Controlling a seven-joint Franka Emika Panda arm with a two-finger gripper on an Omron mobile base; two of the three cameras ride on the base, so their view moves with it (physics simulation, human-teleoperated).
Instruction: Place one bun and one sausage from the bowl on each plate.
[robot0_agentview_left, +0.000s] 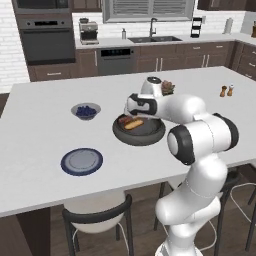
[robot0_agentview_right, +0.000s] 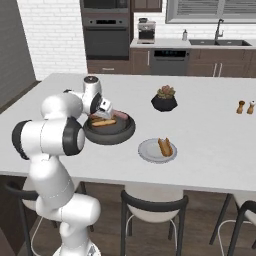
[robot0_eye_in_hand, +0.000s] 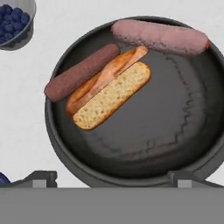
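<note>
Dark-grey bowl (robot0_eye_in_hand: 135, 144): sits directly under my hand, on the white counter (robot0_agentview_left: 40, 115); I look straight down into it.
Gripper (robot0_eye_in_hand: 111, 177): I have it hovering just above the bowl, fingers spread wide and holding nothing.
In the bowl: one split bun (robot0_eye_in_hand: 109, 92), one dark-brown sausage (robot0_eye_in_hand: 81, 73) lying against the bun's far side, one paler pink sausage (robot0_eye_in_hand: 159, 37) along the rim beyond them.
Light-grey plate (robot0_agentview_right: 146, 152): off to the hand's right, just beside the bowl; it carries a bun (robot0_agentview_right: 165, 146). I cannot tell whether a sausage lies in it.
Blue-rimmed plate (robot0_agentview_left: 82, 161): off to the hand's left and nearer the robot's base, bare.
Progress: I judge the grey plate at least half served, the blue one not started.
Left to do: one bun and one sausage to the blue plate; possibly a sausage to the grey one.
Count: two plates, one big bowl, two buns, two sausages I can make out.
Berry bowl (robot0_eye_in_hand: 15, 19): small, up and left of the hand, not part of the job.
</note>
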